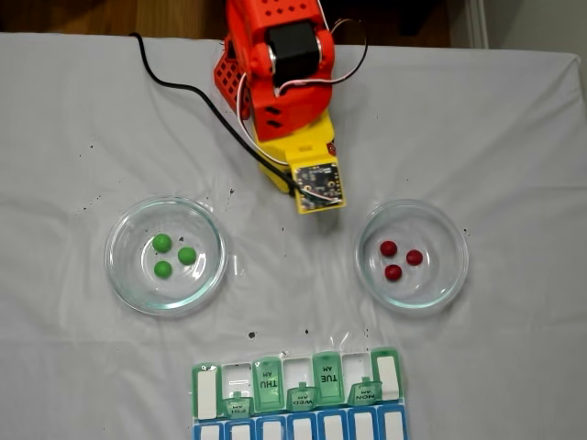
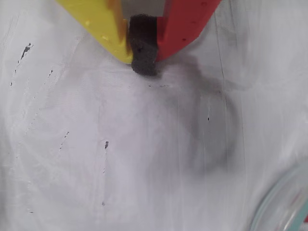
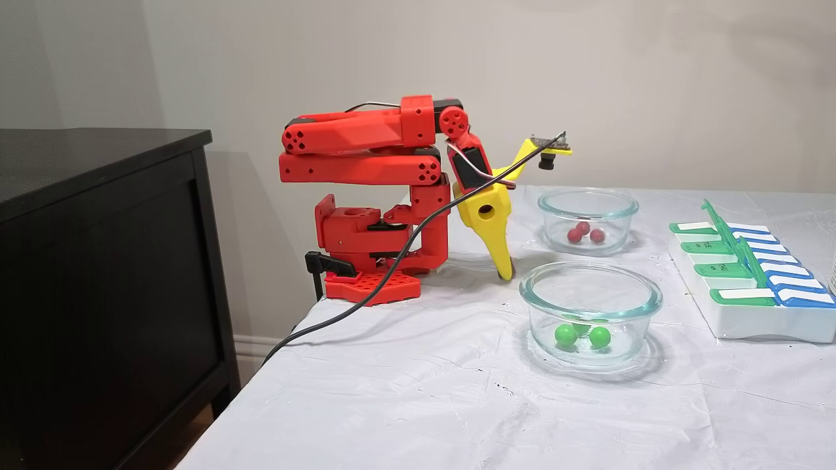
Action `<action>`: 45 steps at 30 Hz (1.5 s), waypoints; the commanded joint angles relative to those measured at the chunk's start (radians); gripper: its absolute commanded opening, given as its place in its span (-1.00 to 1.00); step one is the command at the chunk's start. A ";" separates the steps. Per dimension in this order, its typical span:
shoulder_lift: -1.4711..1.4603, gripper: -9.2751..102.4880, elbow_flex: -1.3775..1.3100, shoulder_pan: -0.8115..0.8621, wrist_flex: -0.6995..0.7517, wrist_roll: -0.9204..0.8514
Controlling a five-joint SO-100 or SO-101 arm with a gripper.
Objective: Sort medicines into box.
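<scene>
Pills first, in a fixed view from above: I see three green pills (image 1: 171, 256) in the clear glass dish on the left (image 1: 165, 255) and three dark red pills (image 1: 401, 259) in the dish on the right (image 1: 412, 255). The pill organizer (image 1: 298, 394) lies at the bottom edge, between the dishes, several green lids raised. The folded red arm (image 1: 280, 69) sits at the top.

Wrist view: the gripper (image 2: 143, 61) points at the white cloth (image 2: 120, 159), its yellow and red fingers closed together on a dark foam pad, carrying nothing.

From the side, in the other fixed view, I see the gripper (image 3: 504, 274) tip at the cloth just behind the nearer dish (image 3: 591, 313).
</scene>
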 commanded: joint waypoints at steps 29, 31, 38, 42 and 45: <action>-1.081 -0.84 -1.308 -0.311 0.074 0.899; -1.078 -0.84 -1.338 -0.325 0.092 0.931; -0.946 -0.84 -1.235 -0.354 -0.028 1.014; -1.000 -0.84 -1.241 -0.365 -0.035 1.081; -0.992 -0.84 -1.227 -0.376 -0.046 1.141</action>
